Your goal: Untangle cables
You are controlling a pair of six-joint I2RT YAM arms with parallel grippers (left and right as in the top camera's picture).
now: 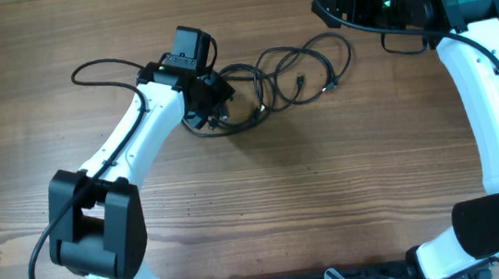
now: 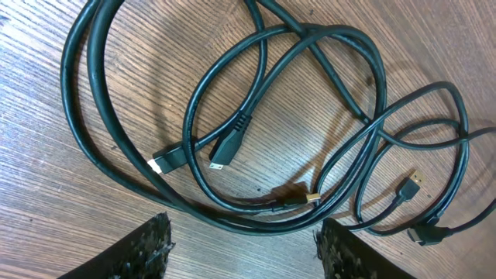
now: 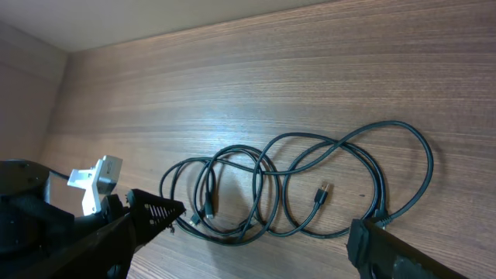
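Wood-grain tbl (image 1: 330,196), pale wall (image 3: 155,17)

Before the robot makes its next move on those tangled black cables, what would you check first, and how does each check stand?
1. The left hand open and empty: ok.
2. It is over the cables: ok, at the tangle's left end.
3. Whether it touches a cable yet: no.
4. The right hand open and empty: ok, not touching the cables.
5. Loops separated: not ok, they cross one another.
6. The plug ends in view: ok, several lie inside the loops.
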